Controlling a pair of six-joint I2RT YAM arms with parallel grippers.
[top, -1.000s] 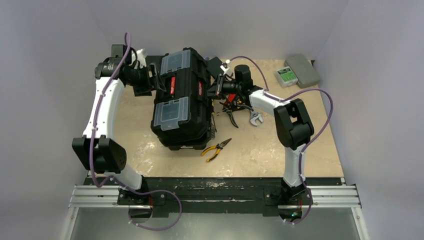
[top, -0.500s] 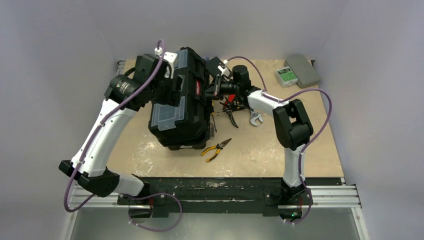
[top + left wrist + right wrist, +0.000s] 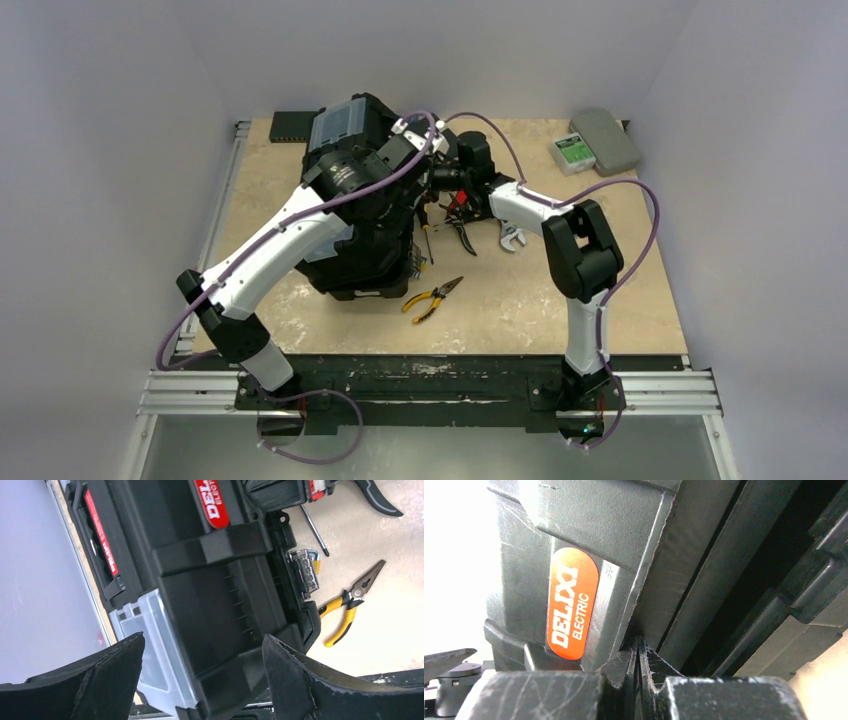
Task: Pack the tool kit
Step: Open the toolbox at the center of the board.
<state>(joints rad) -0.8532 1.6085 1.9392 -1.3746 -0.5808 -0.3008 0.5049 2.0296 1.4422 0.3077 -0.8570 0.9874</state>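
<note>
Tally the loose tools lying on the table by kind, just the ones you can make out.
Pliers: 2 (yellow-handled pair, dark-handled pair)
Wrench: 1
Screwdriver: 1
Total: 4; more may be hidden.

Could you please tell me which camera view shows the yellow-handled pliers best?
The left wrist view: the yellow-handled pliers lie large beside the toolbox, one handle partly hidden. The top external view shows them whole but small. The right wrist view misses them.
</note>
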